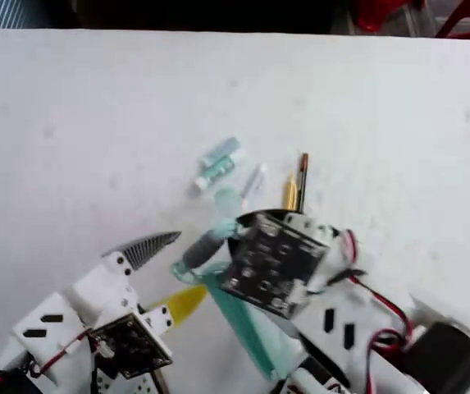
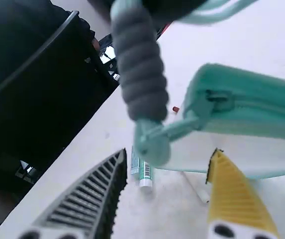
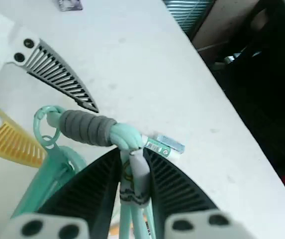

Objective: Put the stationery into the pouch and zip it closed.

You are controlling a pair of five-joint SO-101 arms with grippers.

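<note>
Pouch [image 1: 247, 324] was held up off the table [image 1: 95, 107] at its slider end, long axis running roughly 5 to 11 o'clock in the high view, with the slider [image 2: 213, 98] at the 11 o'clock end. A charm [image 1: 204, 248] with a grey ribbed wrap and teal ends hung off that slider. The right claw [image 3: 131, 154] was clamped on the charm's teal tail, and the grey part stuck out sideways past its fingers. Likely reason: the charm is the easiest handle for running the zip, and the slider itself looked too small to pinch. The left claw [image 2: 169, 154] was apart, grey finger on one side and yellow finger on the other. It sat at about 9 o'clock of the slider end, low over the table, with the charm's base and the pouch corner between the tips, gripping nothing. Probably staged there to pin the pouch end so that a pull on the charm moves the slider, not the whole pouch. Could not tell from these views whether the zip was open or shut. None of the stationery was in. The tube [image 1: 218, 162] lay at 12 o'clock of the slider end, the white piece [image 1: 253, 180] at about 1, and the pens [image 1: 296, 185] side by side at 1 to 2, their near ends hidden under the right arm. All were near the pouch, not touching it. Judged early in the task: loading and closing not yet done. Risk: with the pouch unpinned, a tug on the charm would drag it into the tube.
</note>
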